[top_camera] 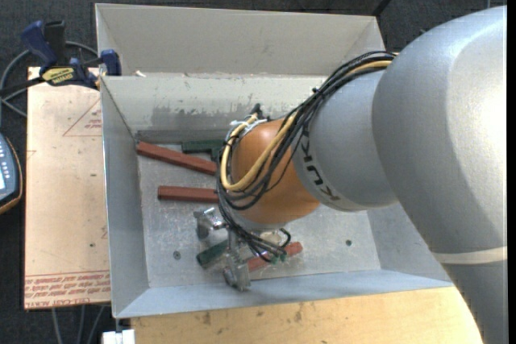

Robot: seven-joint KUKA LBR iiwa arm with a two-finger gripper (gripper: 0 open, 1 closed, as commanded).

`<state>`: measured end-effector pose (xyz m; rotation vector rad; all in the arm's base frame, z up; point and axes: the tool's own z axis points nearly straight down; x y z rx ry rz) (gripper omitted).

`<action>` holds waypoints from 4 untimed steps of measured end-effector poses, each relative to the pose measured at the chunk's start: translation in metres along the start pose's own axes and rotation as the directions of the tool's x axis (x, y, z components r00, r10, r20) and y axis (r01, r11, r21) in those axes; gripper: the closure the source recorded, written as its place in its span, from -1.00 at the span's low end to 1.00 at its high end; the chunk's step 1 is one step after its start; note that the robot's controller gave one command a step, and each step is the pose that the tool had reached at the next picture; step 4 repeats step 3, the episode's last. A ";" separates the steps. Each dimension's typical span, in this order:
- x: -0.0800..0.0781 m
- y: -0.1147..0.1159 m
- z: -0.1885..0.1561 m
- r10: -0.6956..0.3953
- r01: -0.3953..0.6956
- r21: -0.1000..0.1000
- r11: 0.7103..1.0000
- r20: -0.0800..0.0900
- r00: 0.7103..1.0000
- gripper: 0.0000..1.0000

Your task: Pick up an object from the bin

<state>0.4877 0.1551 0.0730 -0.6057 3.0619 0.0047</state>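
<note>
Nearest things: a small dark green piece (pixel 211 255) and a short red piece (pixel 280 252) lie on the bin floor close to the front wall, one on either side of the claw.
Dark green piece: just left of the claw in the camera view, lying aslant. Its right end is hidden under the claw's body.
Red piece: just right of the claw and lying aslant. Its left end runs in under the cables.
Claw (pixel 237 275): low over the front middle of the bin, its tip near the front wall, between those two pieces. Whether it touches either one cannot be told.
Claw state: how far open it stands cannot be told, nor whether it has hold of anything, because the cover and cables hide most of it.
Grey bit (pixel 208 221): a small pale metal shape just above the dark green piece. It cannot be told whether it is a loose thing or part of the robot.
Orange cover (pixel 270 173): rounded, on the wrist, above the middle of the bin floor.
Cables (pixel 242 165): black and yellow loops wrapped over the cover's left side and hanging toward the claw.
Arm (pixel 419 125): thick and grey, reaching in from the right.
Lower red-brown stick (pixel 187 192): level, left of the cover, well apart from the claw.
Upper red-brown stick (pixel 176 157): slanted, nearer the back wall.
Dark green bar (pixel 201 147): just behind the upper stick's right end.
Bin (pixel 125 205): grey metal with sloping walls.
</note>
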 end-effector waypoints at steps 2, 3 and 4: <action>-0.051 0.042 -0.120 -0.005 0.004 -0.003 1.000 -0.007 1.000 1.00; -0.039 0.027 -0.176 0.032 -0.032 -0.001 0.999 -0.012 0.999 1.00; -0.039 0.027 -0.176 0.032 -0.032 -0.001 0.999 -0.012 0.999 1.00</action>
